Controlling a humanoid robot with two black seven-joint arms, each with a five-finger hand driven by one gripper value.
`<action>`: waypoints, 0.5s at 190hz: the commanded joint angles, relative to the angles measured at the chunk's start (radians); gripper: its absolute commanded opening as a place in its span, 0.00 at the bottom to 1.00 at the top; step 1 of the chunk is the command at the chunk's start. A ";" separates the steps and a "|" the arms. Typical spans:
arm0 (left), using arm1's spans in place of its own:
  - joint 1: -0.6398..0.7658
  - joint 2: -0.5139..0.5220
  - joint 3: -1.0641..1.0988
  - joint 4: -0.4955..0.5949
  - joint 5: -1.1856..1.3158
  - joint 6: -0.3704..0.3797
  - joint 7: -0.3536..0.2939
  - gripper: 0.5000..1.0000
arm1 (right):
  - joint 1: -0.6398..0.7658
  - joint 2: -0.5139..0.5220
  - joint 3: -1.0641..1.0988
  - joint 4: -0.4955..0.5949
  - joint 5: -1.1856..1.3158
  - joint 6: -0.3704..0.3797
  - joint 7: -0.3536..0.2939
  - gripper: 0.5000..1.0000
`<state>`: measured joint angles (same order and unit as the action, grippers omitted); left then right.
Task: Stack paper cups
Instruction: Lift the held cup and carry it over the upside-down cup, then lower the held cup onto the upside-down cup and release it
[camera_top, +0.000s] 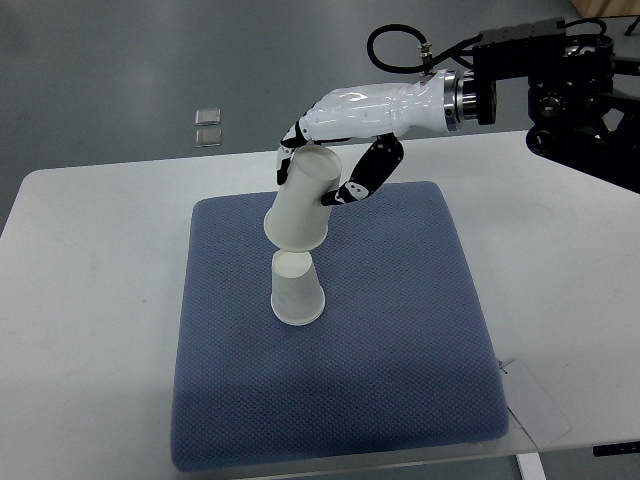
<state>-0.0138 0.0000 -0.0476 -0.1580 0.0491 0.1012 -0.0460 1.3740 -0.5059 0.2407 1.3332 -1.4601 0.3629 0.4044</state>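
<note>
Near the middle of the blue mat (400, 330), one paper cup (297, 290) stood upside down. Well above it, with a clear gap between them, I held a second cup (303, 200) tilted, my right hand (335, 150) clamped around its upper part, toward the mat's far edge.

- A single top view looks down steeply from the robot's own side of the work, facing out across the white table (90, 260) toward the grey floor (150, 60) beyond its far edge.
- It stands at middling range: the whole blue mat (400, 340) fits in frame, while the table runs off the left, right and bottom edges.
- The right arm (540, 80) enters from the upper right edge, and its right hand (345, 135) reaches toward the frame's centre.
- No second view is given, so no part of the scene is shared.
</note>
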 joint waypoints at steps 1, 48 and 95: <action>0.000 0.000 0.000 0.000 0.000 0.000 0.000 1.00 | 0.025 0.044 0.011 0.001 -0.006 0.034 -0.006 0.00; 0.000 0.000 0.000 0.000 -0.002 0.000 0.000 1.00 | 0.036 0.119 -0.001 -0.011 -0.082 0.036 -0.013 0.00; 0.000 0.000 0.000 0.000 0.000 0.000 0.000 1.00 | 0.026 0.150 -0.020 -0.031 -0.167 0.027 -0.013 0.00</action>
<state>-0.0138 0.0000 -0.0476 -0.1580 0.0491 0.1013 -0.0460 1.4033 -0.3628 0.2324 1.3112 -1.5989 0.3960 0.3912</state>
